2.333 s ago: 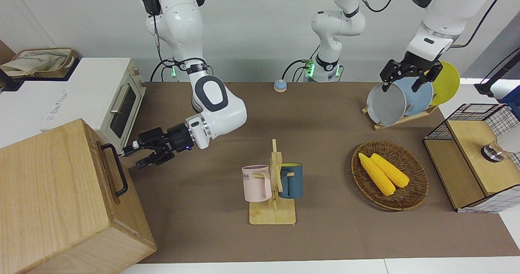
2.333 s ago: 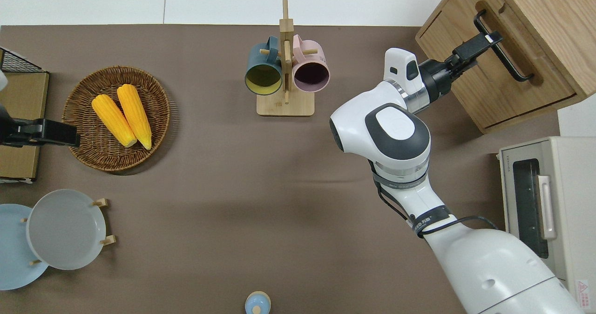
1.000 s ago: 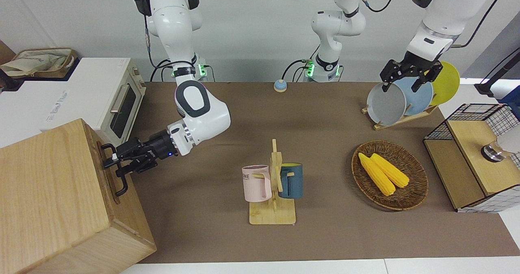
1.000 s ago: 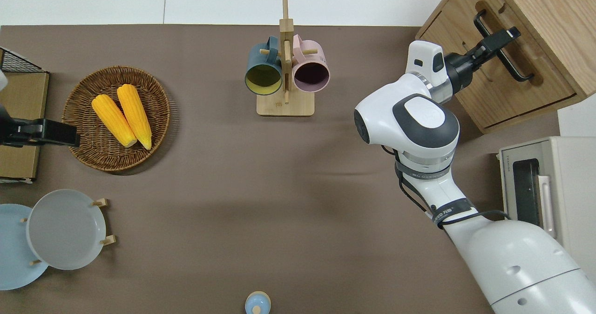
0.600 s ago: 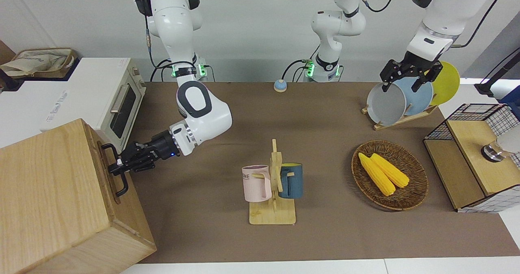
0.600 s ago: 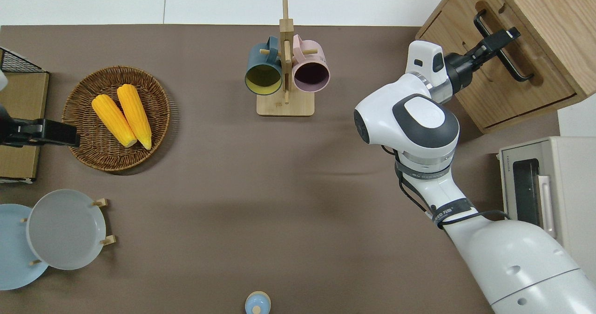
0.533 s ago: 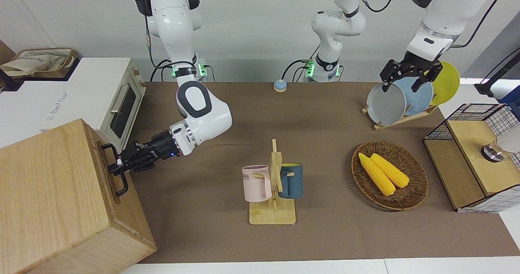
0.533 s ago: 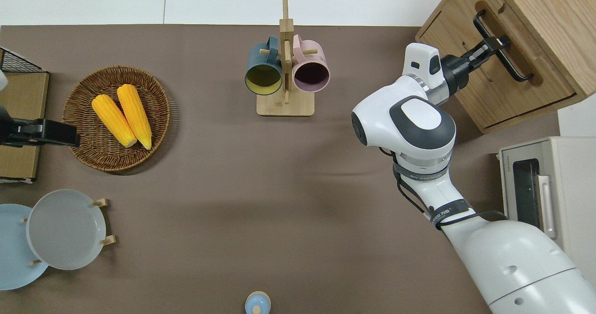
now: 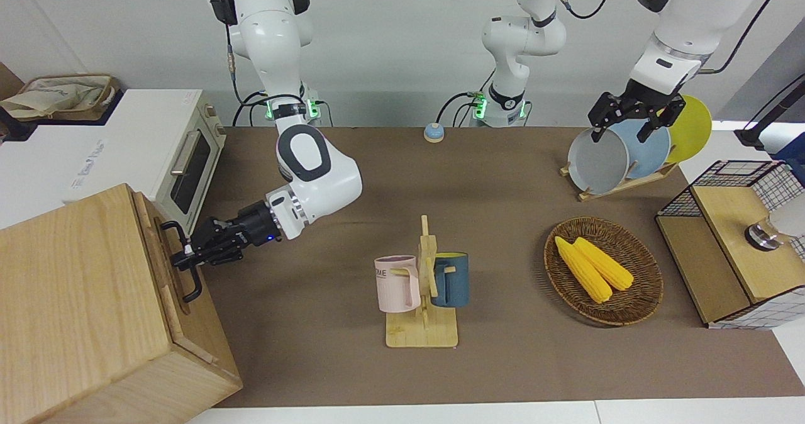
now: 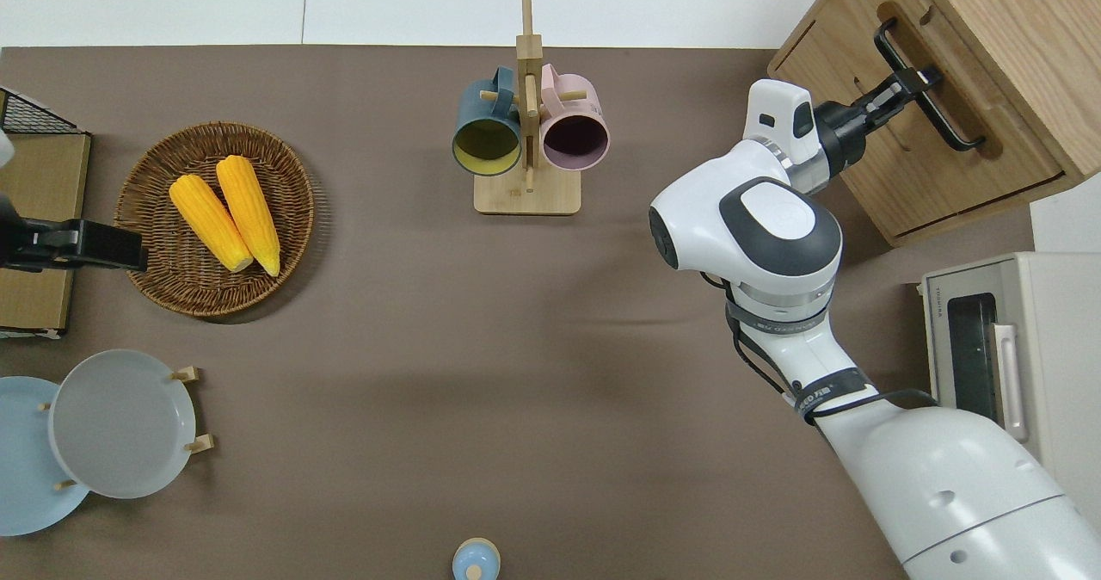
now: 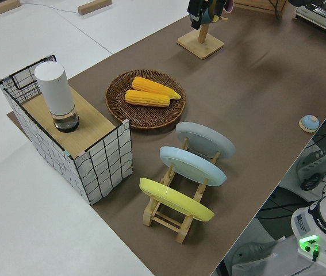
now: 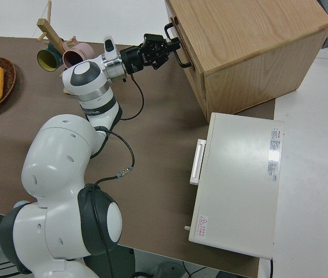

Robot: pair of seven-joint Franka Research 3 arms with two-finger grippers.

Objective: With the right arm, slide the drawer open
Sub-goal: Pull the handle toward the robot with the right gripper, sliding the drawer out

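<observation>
Right arm (image 9: pixel 314 178): reaches from its base toward the big pale-wood box (image 9: pixel 75 311) at the right arm's end of the surface (image 9: pixel 503 223); a small blue light shows at the wrist.
Right hand (image 9: pixel 182 257): closed on the black bar handle (image 9: pixel 188 279), gripping it near the middle of the bar. In the overhead view the right hand (image 10: pixel 916 81) has both fingers pinched around the bar handle (image 10: pixel 933 98).
Drawer (image 10: pixel 912 132): in the box face that is turned toward the middle of the surface. In the front view the drawer (image 9: pixel 166 267) stands slightly proud of the box face, with a narrow gap showing along its edge.
Box position: farther from the robots than the white toaster oven (image 9: pixel 182 160), which stands just beside it at the same end of the surface.
Left arm: parked.
Left hand (image 9: pixel 629 122): fingers spread apart, holding nothing.
Mug rack (image 9: pixel 424 298): near the middle of the surface, carrying a pink mug (image 9: pixel 396 282) and a dark blue mug (image 9: pixel 451 279).
Wicker basket (image 9: pixel 641 285): toward the left arm's end of the surface, holding two corn cobs (image 9: pixel 591 267).
Plate rack (image 11: pixel 180 213): nearer to the robots than the basket, holding grey, blue and yellow plates on edge.
</observation>
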